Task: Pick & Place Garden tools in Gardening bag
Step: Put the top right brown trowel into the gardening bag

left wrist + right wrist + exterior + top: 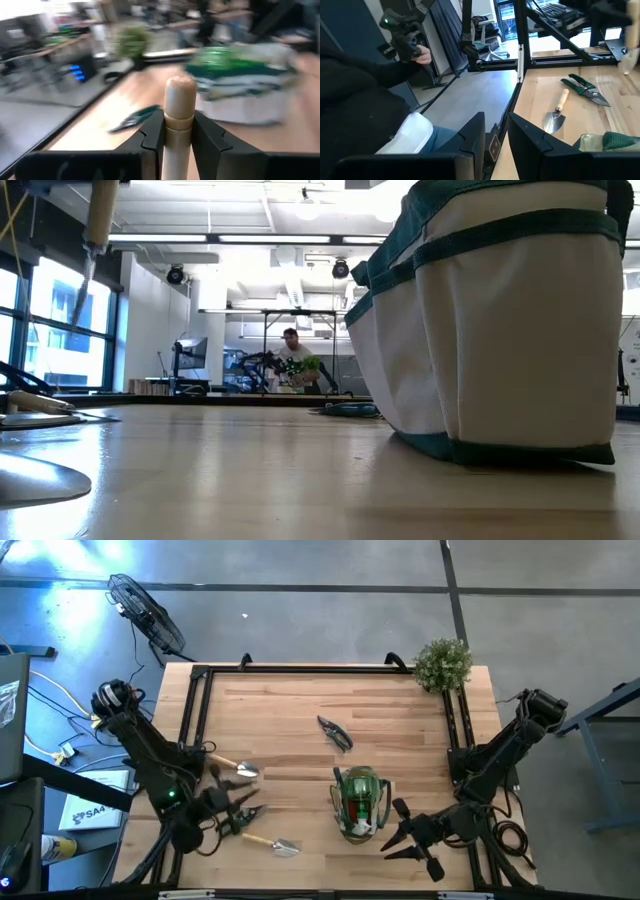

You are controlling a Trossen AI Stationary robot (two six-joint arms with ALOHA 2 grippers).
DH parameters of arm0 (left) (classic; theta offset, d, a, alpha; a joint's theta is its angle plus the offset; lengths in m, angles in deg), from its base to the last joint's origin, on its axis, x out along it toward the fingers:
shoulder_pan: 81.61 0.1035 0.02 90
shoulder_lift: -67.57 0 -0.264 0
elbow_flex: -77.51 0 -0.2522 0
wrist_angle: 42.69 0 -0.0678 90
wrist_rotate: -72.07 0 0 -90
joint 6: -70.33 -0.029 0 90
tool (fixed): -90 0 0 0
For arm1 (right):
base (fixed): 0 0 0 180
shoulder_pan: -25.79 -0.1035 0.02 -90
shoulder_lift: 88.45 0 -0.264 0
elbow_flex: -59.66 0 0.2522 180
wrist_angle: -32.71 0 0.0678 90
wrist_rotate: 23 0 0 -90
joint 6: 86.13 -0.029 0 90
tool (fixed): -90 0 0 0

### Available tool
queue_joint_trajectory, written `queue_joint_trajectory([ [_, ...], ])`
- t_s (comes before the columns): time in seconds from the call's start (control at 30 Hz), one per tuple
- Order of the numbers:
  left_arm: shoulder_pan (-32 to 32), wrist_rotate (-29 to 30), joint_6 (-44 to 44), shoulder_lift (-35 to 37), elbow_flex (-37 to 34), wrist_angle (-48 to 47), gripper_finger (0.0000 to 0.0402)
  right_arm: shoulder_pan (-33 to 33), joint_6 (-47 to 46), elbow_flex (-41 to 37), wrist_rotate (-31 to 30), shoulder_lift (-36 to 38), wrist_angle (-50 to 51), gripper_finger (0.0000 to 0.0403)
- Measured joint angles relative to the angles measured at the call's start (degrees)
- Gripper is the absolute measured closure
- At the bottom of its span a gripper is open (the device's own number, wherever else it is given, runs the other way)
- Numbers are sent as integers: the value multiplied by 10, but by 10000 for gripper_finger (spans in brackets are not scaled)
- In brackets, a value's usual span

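The left gripper [178, 137] is pinching a wooden-handled metal trowel [178, 117] near the table's left edge, needing carriage to the beige, green-trimmed fabric gardening bag [359, 802] at front centre, while the right gripper [412, 837], fingers narrowly parted and empty, is waiting beside the bag.

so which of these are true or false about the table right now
1. The left gripper is shut on a wooden handle. True.
2. The bag lies flat on its side. False: it stands upright.
3. Shears lie on the table, apart from the bag. True.
4. The plant stands mid-table. False: it is at a far corner, on the right arm's side.
5. The right gripper holds a trowel. False: it is empty.
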Motion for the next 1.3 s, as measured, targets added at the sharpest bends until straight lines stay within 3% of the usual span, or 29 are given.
queue_joint_trajectory([
  [0.07,25,-87,-131,0,-1,109,339,0,0,0,0,0,0,330],
  [0.17,86,-275,-337,0,-24,328,339,0,0,0,0,0,-1,330],
  [0.23,134,-397,-411,0,-45,437,339,-1,-1,0,0,0,-3,330],
  [0.43,261,-555,-413,-3,-104,579,339,-17,-14,0,8,0,0,330],
  [0.6,354,-713,-366,-77,-120,750,339,-26,-8,0,13,0,0,330],
  [0.7,374,-736,-338,-145,-98,813,339,-25,-7,0,12,0,1,330],
  [0.93,373,-761,-350,-279,-14,862,339,-26,-15,0,9,0,-1,330],
  [1.17,373,-774,-367,-295,17,860,339,-25,-20,0,9,0,-8,330],
  [1.3,376,-746,-372,-294,16,845,339,-21,-16,0,9,0,-8,330],
])
